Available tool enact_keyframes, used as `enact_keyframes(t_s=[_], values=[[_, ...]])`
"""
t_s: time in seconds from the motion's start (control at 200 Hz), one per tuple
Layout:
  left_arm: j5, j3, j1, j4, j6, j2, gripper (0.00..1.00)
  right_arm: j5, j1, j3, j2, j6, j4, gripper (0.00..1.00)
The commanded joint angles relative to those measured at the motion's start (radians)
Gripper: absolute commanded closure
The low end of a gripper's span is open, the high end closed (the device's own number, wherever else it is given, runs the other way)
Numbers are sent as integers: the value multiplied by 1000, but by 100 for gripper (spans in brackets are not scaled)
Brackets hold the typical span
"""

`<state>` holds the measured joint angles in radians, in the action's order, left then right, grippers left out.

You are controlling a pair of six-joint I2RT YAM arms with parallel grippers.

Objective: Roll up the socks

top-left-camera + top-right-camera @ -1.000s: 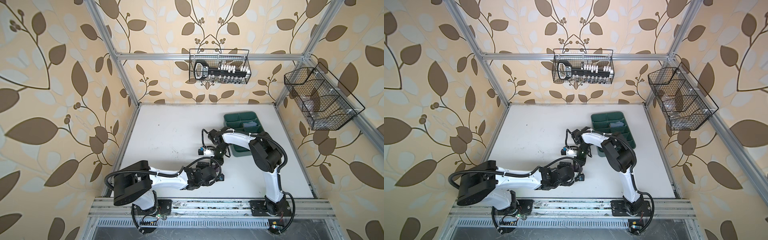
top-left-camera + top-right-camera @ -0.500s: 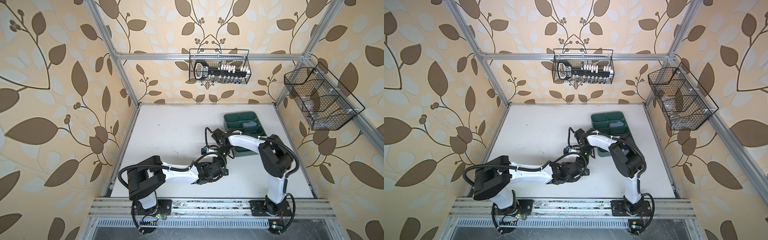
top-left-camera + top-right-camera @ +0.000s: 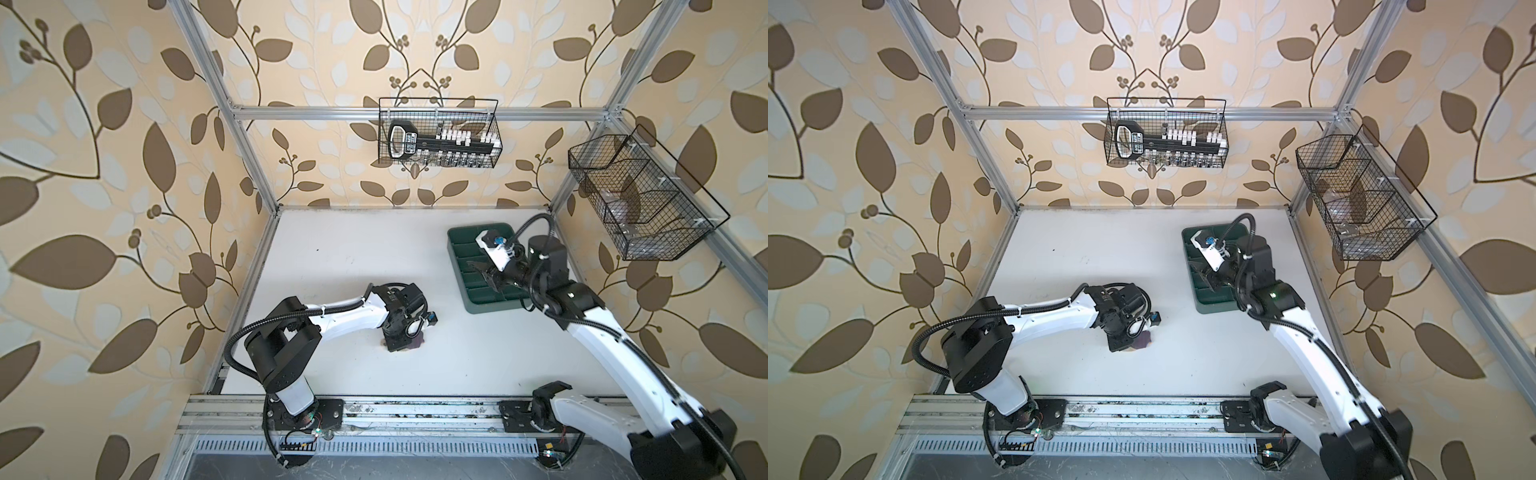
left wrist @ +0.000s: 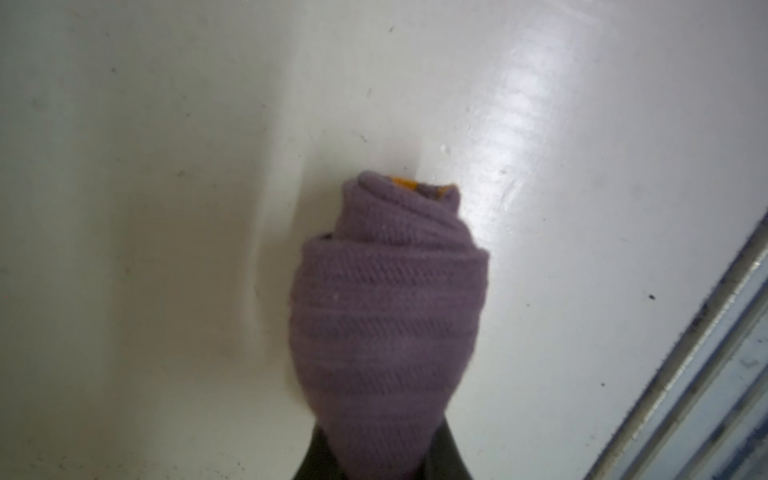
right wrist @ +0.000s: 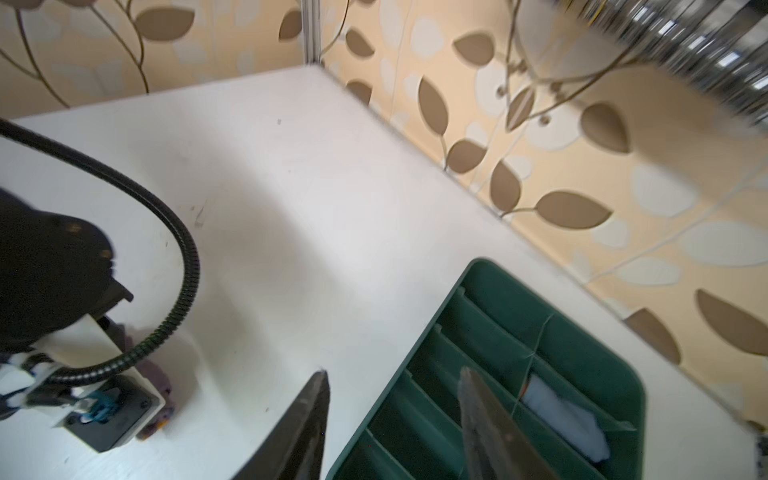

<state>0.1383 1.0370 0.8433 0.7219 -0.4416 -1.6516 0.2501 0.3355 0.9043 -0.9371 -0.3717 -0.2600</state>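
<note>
The purple sock [image 4: 386,324] is rolled into a tight bundle with a bit of orange showing at its far end. It sits on the white table [image 4: 166,208] with my left gripper [image 4: 380,465] shut on its near end. In both top views only a sliver of the purple sock [image 3: 417,341] [image 3: 1143,338] shows beside the left gripper [image 3: 399,344] [image 3: 1121,343]. My right gripper [image 5: 392,376] [image 3: 478,268] [image 3: 1204,272] stands open and empty over the left rim of the green tray [image 5: 473,266]. A pale grey-blue sock [image 5: 565,419] lies in one tray compartment.
The green divided tray [image 3: 469,301] [image 3: 1202,309] stands at the back right of the table. A wire basket [image 3: 438,133] holding tools hangs on the back wall and another wire basket [image 3: 640,199] on the right wall. A metal rail [image 3: 415,411] runs along the front edge.
My left gripper has shut on the rolled purple sock. My right gripper has opened, let go of the roll and drawn back right to the green tray.
</note>
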Motion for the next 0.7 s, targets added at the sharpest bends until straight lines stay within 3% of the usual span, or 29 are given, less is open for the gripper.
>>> enact_keyframes(t_s=[0.0, 0.165, 0.305, 0.51, 0.695], values=[[149, 56, -27, 88, -18, -33, 100, -133, 145, -87, 121, -73, -15, 49], [292, 115, -81, 136, -44, -117, 100, -381, 516, -286, 249, -265, -80, 41], [362, 180, -120, 180, -49, -205, 100, -475, 729, -396, 153, -312, 65, 37], [386, 213, -136, 184, -43, -272, 100, -480, 790, -393, -214, -319, 299, 36], [397, 213, -139, 180, -40, -293, 100, -485, 781, -399, -407, -337, 496, 33]])
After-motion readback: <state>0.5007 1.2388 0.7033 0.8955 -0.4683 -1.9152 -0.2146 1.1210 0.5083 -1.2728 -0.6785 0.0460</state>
